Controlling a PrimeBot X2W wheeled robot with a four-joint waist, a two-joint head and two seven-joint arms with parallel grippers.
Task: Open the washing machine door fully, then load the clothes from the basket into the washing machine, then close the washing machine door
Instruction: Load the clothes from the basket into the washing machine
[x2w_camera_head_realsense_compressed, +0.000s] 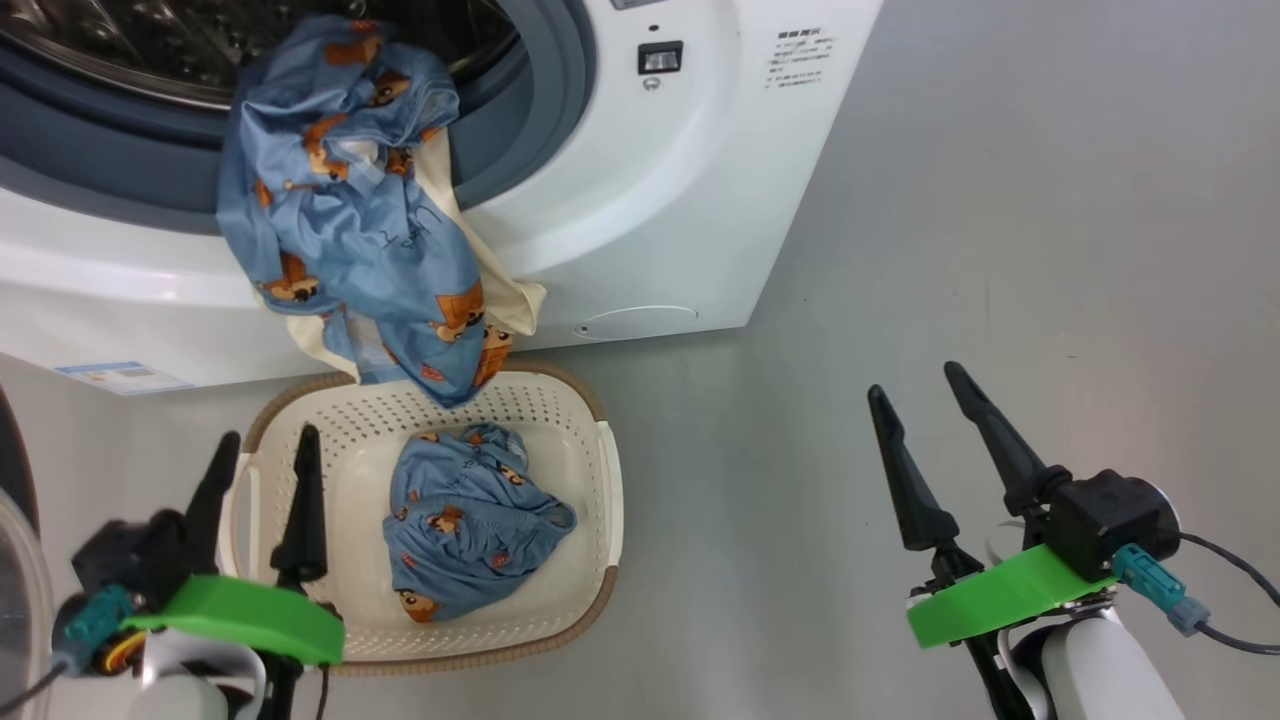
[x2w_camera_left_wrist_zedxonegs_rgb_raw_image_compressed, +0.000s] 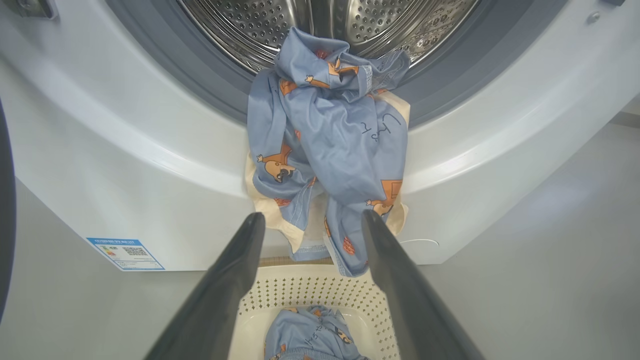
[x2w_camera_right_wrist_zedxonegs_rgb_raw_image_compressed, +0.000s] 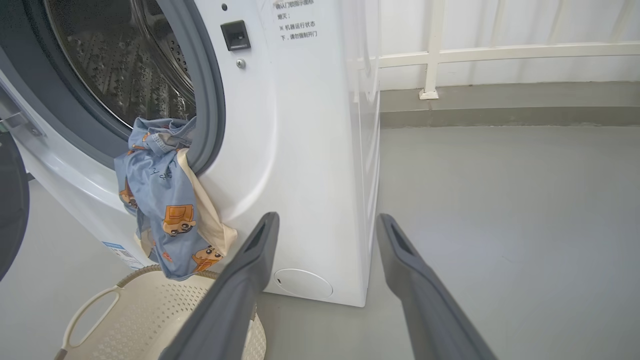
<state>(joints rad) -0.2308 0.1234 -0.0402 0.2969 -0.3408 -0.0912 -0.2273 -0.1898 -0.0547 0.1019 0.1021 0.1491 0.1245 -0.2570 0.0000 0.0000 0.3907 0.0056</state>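
Clothes (x2w_camera_head_realsense_compressed: 340, 220) hang out of the washer (x2w_camera_head_realsense_compressed: 680, 200)
More in the basket (x2w_camera_head_realsense_compressed: 350, 470) at 6 o'clock; left gripper (x2w_camera_head_realsense_compressed: 268, 440) and right gripper (x2w_camera_head_realsense_compressed: 915, 382) empty, fingers apart.

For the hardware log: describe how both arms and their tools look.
The left tool and right tool match: two long, tapering black fingers on a bright green plate, a black housing behind, and a teal plug with a dark cable. The forearms are smooth white.
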